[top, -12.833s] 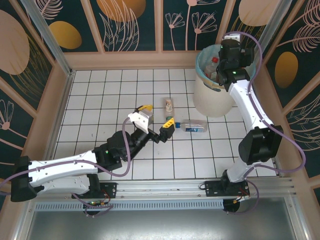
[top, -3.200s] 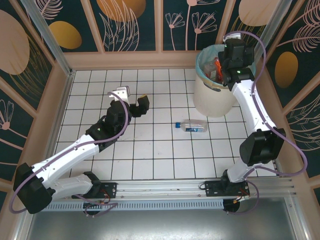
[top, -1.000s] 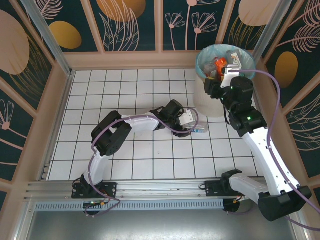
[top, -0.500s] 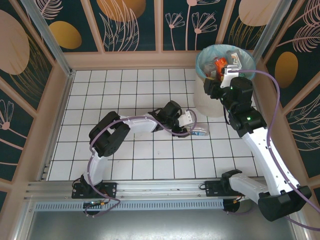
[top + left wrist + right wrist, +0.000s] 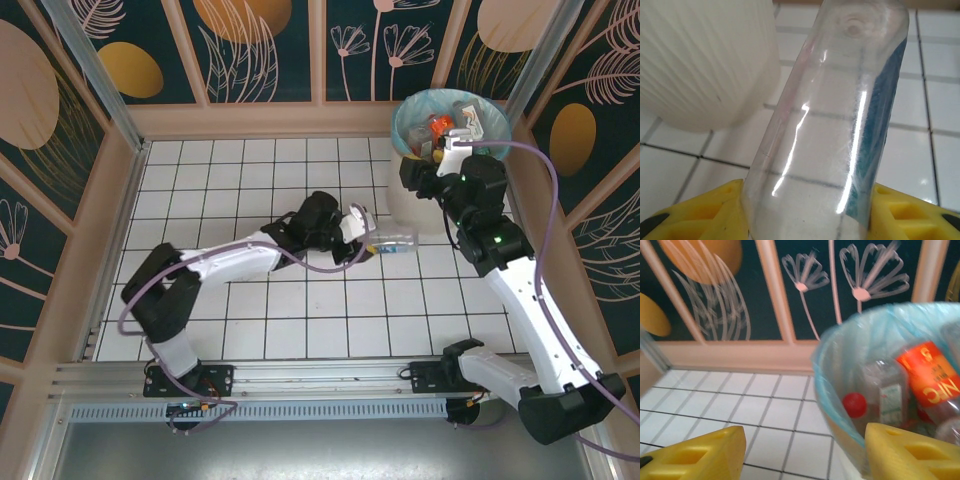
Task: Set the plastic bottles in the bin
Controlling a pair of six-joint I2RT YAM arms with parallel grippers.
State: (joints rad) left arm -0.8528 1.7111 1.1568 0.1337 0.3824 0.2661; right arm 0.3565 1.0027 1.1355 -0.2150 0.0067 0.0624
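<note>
On the white tiled table (image 5: 250, 170), the round off-white plastic bin (image 5: 405, 205) with its light blue-green bag (image 5: 840, 347) stands at 1 o'clock, several plastic bottles (image 5: 927, 372) inside. The right gripper (image 5: 802, 455) hangs by its rim at 8 o'clock, jaws wide apart. The left gripper (image 5: 366, 244) clamps a clear blue-labelled plastic bottle (image 5: 397, 241), near the bin's foot at 7 o'clock.

In the left wrist view, the bottle (image 5: 825, 135) is cut off at its near end by the bottom edge, and its blue label cannot be read. The bin (image 5: 705, 60) is cropped at top and left. From above, the bottle's cap end is covered by the left gripper (image 5: 366, 241). The binned bottles (image 5: 882, 390) are blurred.
</note>
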